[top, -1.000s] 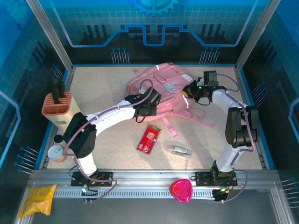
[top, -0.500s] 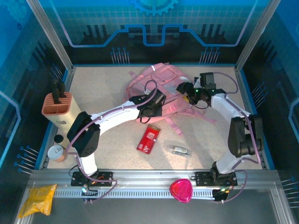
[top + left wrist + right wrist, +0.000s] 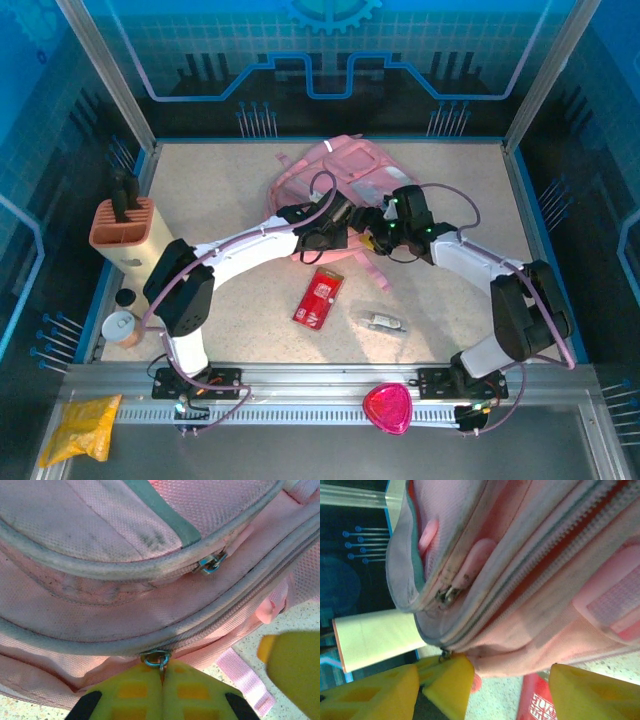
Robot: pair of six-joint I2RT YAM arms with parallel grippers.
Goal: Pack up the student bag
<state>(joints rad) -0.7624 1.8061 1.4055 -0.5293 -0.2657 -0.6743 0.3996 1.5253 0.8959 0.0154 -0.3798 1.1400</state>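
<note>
Student bag [image 3: 345, 175], a large soft pink fabric backpack, lay crumpled at the far middle of the speckled beige table [image 3: 210, 180], with pink straps trailing toward the near side. Left gripper [image 3: 162, 672] was at the bag's lower seam, fingers pressed together on the small metal zipper pull [image 3: 156, 657] of the long outer zip; the zip looked partly open, its teeth parted along a stretch in view. Right gripper [image 3: 482, 680] hovered just beside it, jaws apart, holding nothing, only the bag's bulging lower edge between them; one of its yellow fingers [image 3: 295, 667] showed in the left wrist view. Risks, as judged: the grip on the pull was thin and tip-only, so a sideways tug could slip it off. The bag was soft and unpinned, so pulling the zip would likely drag or bunch the whole bag rather than open it, unless the right gripper clamped fabric first. The right jaws sat very near the left fingers, so closing or advancing there could knock them or the pull. They could also catch the loose webbing strap [image 3: 245, 677] instead of the body, giving no real hold. The zip curved round a slack corner and could snag. The red flat packet [image 3: 318, 298] lay near the straps and could get shoved if the bag slid.
</note>
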